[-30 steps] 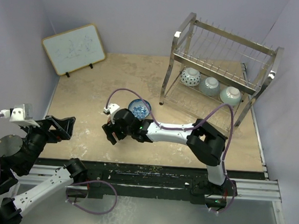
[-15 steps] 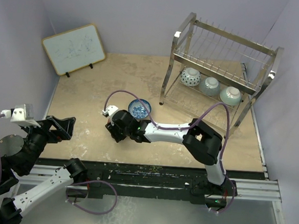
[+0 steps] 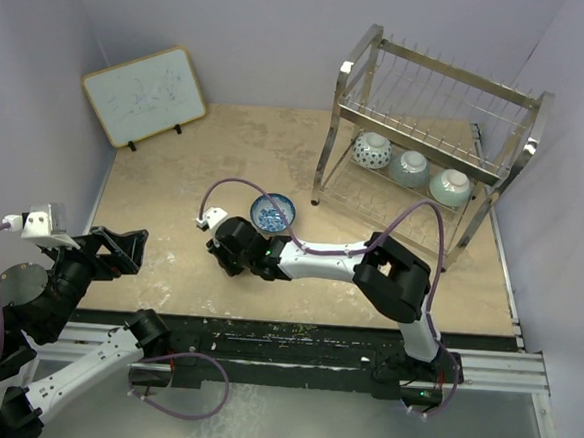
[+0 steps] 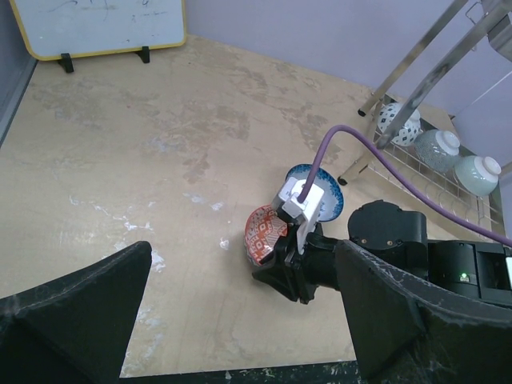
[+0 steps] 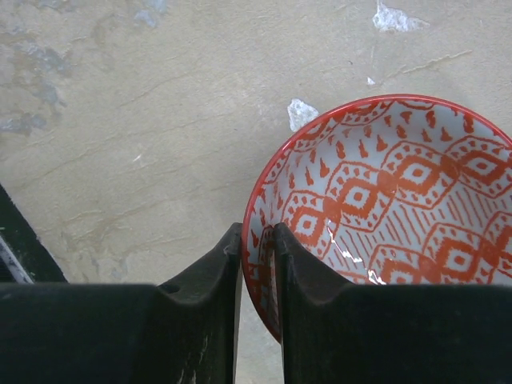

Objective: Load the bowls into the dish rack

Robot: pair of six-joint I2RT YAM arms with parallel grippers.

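A red-orange patterned bowl point(image 5: 400, 184) rests tipped on the table point(image 3: 174, 191), left of centre, and shows in the left wrist view point(image 4: 262, 236). My right gripper point(image 5: 258, 232) is shut on its rim, one finger inside and one outside. A blue-and-white bowl point(image 3: 272, 213) sits upright just behind the right wrist. The silver dish rack point(image 3: 327, 151) stands at the back right, with three bowls upside down in its lower tier: patterned point(image 3: 373, 150), pale green point(image 3: 410, 167) and pale grey-white point(image 3: 453, 187). My left gripper point(image 4: 248, 320) hangs open, well left of the bowls, holding nothing.
A framed whiteboard point(image 3: 145, 94) leans on a stand at the back left corner. Purple walls close in the table on the left, back and right. The right arm's purple cable point(image 3: 244, 183) loops over the blue-and-white bowl.
The right gripper's jaws have closed from wide apart onto the red-orange bowl's rim, and the wrist has edged slightly left. The left arm has not moved.
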